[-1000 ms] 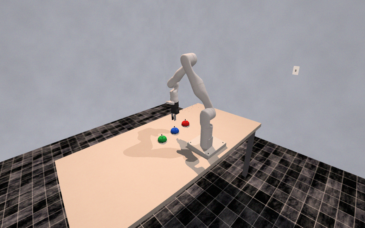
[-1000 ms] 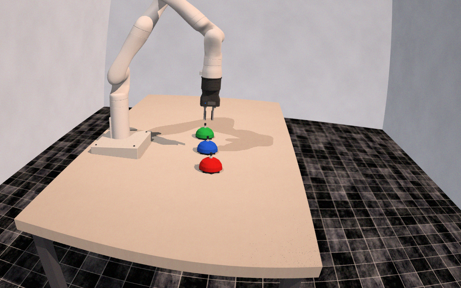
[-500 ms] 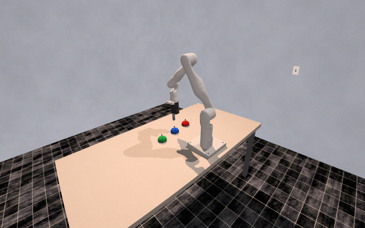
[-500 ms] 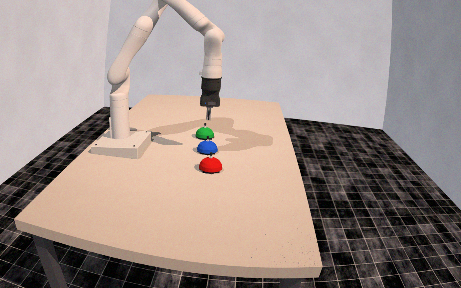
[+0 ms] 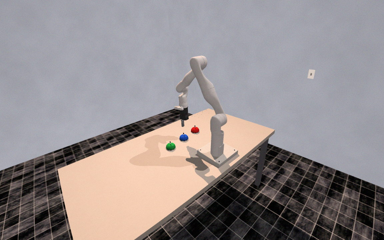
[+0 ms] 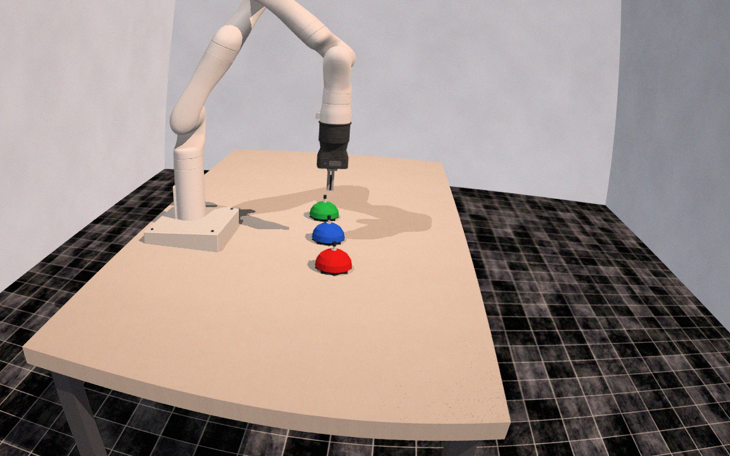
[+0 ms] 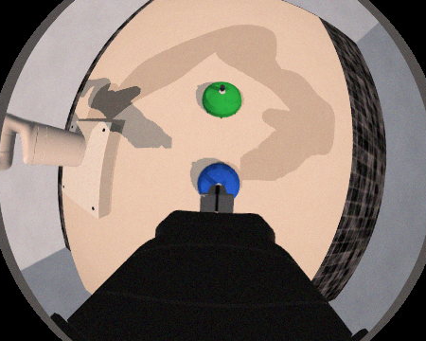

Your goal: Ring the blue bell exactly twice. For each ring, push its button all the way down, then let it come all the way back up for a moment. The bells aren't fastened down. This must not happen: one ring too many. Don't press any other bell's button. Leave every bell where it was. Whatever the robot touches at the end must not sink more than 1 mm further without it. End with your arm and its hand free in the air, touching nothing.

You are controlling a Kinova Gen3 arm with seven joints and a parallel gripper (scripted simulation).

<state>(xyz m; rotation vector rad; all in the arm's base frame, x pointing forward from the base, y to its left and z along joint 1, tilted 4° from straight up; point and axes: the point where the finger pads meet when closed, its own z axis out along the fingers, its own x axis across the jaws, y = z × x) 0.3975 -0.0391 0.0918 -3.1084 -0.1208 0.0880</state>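
Three dome bells stand in a row on the table. The blue bell (image 5: 183,137) is the middle one; it also shows in the exterior view (image 6: 327,231) and in the wrist view (image 7: 219,177). The green bell (image 5: 170,145) (image 6: 324,210) (image 7: 222,98) and the red bell (image 5: 194,129) (image 6: 332,260) flank it. My gripper (image 5: 182,123) (image 6: 329,184) (image 7: 217,194) is shut and empty, pointing straight down. It hangs well above the blue bell, with its fingertips over the blue bell's button in the wrist view. Each bell's small black button stands up.
The arm's base plate (image 5: 217,154) (image 6: 191,227) is bolted to the table beside the bells. The table edge lies beyond the bells on the far side from the base.
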